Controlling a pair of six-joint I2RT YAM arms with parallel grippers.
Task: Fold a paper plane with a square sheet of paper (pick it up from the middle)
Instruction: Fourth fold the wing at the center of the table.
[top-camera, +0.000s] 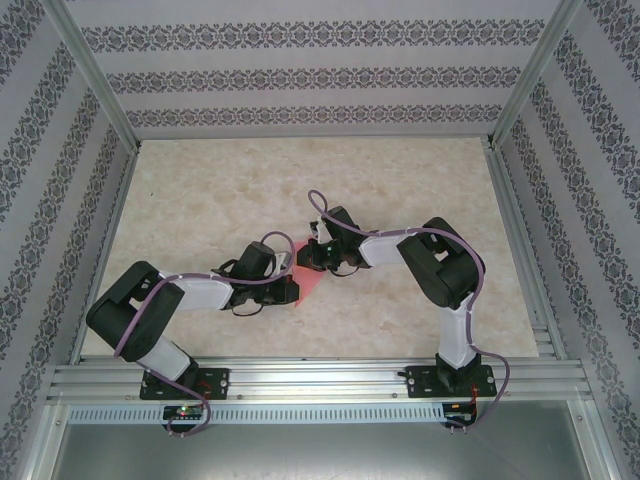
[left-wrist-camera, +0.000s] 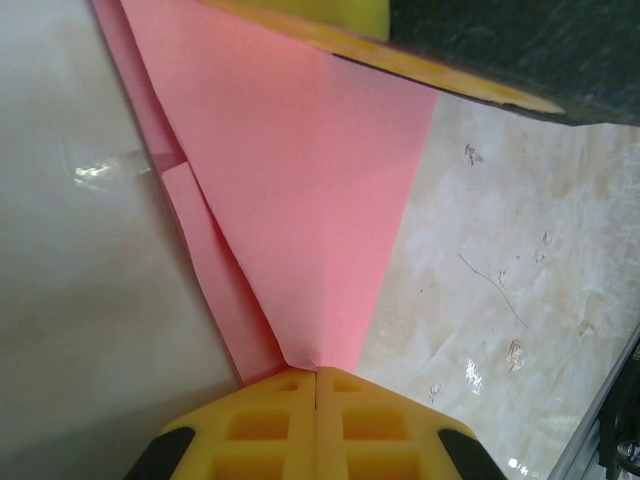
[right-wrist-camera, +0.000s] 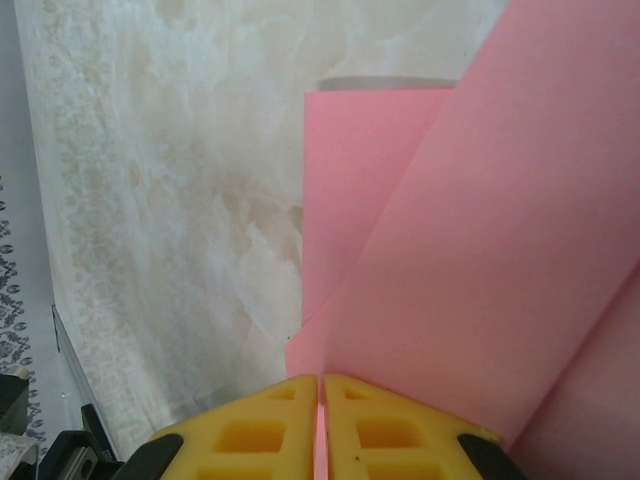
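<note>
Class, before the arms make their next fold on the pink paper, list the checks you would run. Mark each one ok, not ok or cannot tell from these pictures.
1. Left gripper shut on the pink paper: ok, it pinches a pointed end.
2. Right gripper shut on the paper: ok.
3. Centre crease reaches the left pinch: ok.
4. Side flaps match: cannot tell, since layered folds show along one edge.
5. Paper lifted off the table: cannot tell.

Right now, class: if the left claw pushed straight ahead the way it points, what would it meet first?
The left claw is shut on the pink paper, so that comes first; beyond it, the table top.
</note>
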